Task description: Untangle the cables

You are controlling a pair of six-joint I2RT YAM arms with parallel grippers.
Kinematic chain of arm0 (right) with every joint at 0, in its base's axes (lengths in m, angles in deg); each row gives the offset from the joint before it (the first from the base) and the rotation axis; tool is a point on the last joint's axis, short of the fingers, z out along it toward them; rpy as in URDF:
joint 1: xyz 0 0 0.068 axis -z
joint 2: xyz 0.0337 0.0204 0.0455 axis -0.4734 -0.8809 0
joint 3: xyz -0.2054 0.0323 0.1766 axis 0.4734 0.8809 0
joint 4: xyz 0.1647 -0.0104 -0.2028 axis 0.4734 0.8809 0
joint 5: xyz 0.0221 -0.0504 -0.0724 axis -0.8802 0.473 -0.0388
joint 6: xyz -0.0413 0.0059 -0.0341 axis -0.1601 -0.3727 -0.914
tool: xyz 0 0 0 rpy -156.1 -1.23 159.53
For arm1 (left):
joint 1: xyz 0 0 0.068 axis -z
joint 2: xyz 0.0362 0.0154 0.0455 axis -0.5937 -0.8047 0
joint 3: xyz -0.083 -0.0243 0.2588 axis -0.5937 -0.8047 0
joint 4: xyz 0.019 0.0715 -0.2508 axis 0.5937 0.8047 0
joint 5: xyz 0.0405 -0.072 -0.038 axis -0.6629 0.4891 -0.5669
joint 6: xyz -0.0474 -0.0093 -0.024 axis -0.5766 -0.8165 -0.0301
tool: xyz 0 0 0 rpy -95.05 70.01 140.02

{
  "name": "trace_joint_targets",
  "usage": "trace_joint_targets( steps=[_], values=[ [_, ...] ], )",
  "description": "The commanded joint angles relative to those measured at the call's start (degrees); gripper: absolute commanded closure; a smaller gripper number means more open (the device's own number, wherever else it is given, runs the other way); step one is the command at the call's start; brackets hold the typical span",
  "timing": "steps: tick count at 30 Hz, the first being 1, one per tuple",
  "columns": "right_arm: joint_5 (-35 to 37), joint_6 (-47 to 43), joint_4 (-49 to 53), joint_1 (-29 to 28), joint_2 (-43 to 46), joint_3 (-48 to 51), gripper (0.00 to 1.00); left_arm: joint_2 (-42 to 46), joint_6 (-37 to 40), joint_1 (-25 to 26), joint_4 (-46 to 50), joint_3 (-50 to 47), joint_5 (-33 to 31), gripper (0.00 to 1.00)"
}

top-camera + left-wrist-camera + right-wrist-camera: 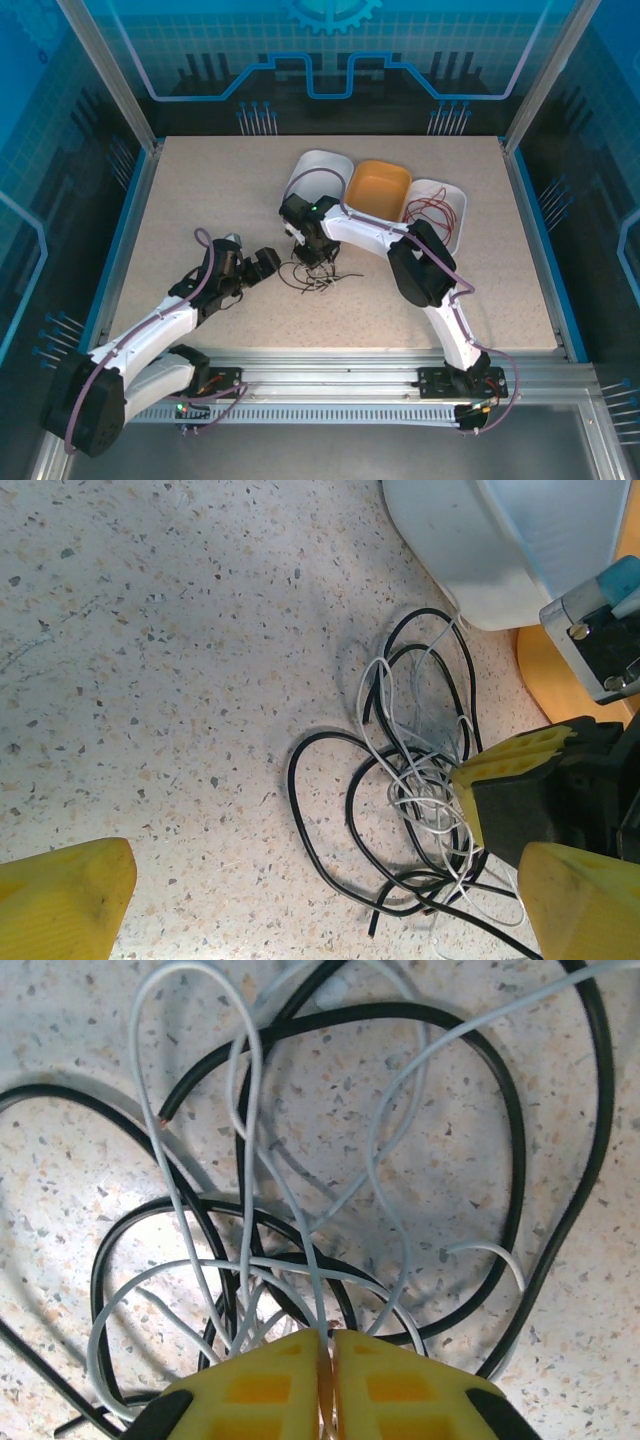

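Observation:
The cables (318,277) lie in a loose tangle of black and white loops on the speckled table, just below the bins. My right gripper (316,256) reaches down into the tangle. In the right wrist view it (326,1345) is shut on a thin white wire, with black and white loops (300,1160) spread out ahead of it. My left gripper (262,264) hovers left of the tangle. Its yellow fingers (60,895) stand wide open, and the cables (340,810) lie between and beyond them, untouched. More red wires (432,208) rest in the right white bin.
Behind the tangle, a white bin (318,172), an orange bin (378,190) and a second white bin (448,232) stand in a row. The first white bin's wall (470,550) is close to the cables. Raised blue edges border the table.

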Motion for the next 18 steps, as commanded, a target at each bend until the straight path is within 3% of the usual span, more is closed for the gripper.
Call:
trace_joint_targets(
  steps=[1, 10, 18],
  values=[
    [-1.06, 0.69, 0.51, 0.42, 4.05, -1.13, 0.95, 0.74, -0.54, -0.72, -0.60, -0.60, 0.88, 0.01],
    [-0.47, 3.12, -1.51, 0.29, 16.58, 1.52, 0.97, 0.62, -0.12, -0.85, -1.98, -0.50, 2.41, 0.01],
    [-6.60, 6.55, -8.77, 0.62, 26.25, 6.51, 0.98, 0.88, 1.19, -0.90, -7.13, -0.31, 9.13, 0.01]
  ],
)
